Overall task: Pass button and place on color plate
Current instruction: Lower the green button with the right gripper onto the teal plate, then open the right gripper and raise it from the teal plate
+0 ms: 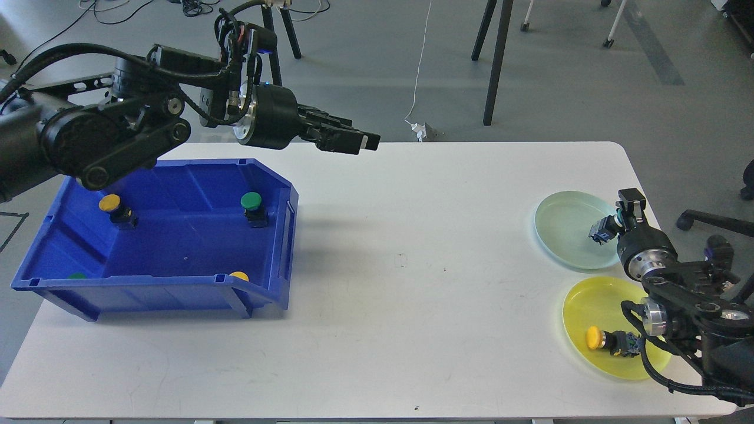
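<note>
My right gripper [618, 221] is shut on a green-capped button [604, 229] and holds it over the right part of the pale green plate [562, 229]. Whether the button touches the plate is unclear. A yellow button [609, 340] lies on the yellow plate [589, 306] just in front. My left gripper [359, 141] hovers empty above the table's far edge, right of the blue bin [177, 247]; its fingers overlap side-on. The bin holds a yellow button [115, 207], a green button [253, 206], and two more caps at its front wall, green [76, 275] and yellow [238, 275].
The white table [412, 282] spans the view, with both plates near its right edge. Chair and stand legs [495, 59] and cables stand on the floor behind the table.
</note>
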Available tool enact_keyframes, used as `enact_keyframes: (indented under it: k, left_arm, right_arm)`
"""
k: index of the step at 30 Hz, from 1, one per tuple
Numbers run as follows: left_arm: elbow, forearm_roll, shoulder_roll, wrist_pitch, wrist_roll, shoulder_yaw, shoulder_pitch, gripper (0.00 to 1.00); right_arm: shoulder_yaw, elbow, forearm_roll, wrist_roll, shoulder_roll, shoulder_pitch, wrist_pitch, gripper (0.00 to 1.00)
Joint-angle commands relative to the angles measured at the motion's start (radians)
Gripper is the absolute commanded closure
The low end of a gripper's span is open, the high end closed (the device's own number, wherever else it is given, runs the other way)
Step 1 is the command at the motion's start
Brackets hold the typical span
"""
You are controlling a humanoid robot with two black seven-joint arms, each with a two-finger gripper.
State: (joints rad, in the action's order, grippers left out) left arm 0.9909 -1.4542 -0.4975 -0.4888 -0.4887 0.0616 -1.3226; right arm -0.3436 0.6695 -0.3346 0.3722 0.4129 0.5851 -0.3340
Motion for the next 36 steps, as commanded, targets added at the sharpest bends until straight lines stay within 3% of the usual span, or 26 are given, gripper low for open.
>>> enact_keyframes:
  k: [1,11,17,20,25,31,36]
  left_arm:
    - [0.0,0.011,-0.001,0.0,0.0,0.001,0.002,0.23]
    - [-0.017,0.097,-0.026,0.0,0.0,0.003,0.02,0.21]
    - [-0.156,0.416,-0.029,0.0,0.0,0.128,0.129,0.17]
    - [-0.25,0.743,-0.027,0.0,0.0,0.249,0.224,0.12]
    - [-0.321,1.087,-0.027,0.0,0.0,0.342,0.345,0.08]
    - [-0.354,1.215,-0.029,0.0,0.0,0.468,0.496,0.06]
    - [-0.351,1.215,-0.027,0.0,0.0,0.466,0.503,0.05]
  right_arm:
    - [0.008,-0.01,0.002,-0.001,-0.011,0.005,-0.007,0.51]
    - [-0.008,-0.001,0.011,-0.001,-0.009,0.007,-0.007,0.15]
    - [-0.174,0.155,0.015,-0.003,0.038,0.007,0.039,0.06]
    - [-0.309,0.31,0.017,-0.003,0.108,0.004,0.171,0.06]
    - [-0.478,0.469,0.046,-0.006,0.109,-0.004,0.378,0.05]
    - [-0.466,0.481,0.285,-0.003,0.098,-0.004,0.683,0.01]
    - [-0.482,0.472,0.287,0.005,0.098,-0.007,0.728,0.01]
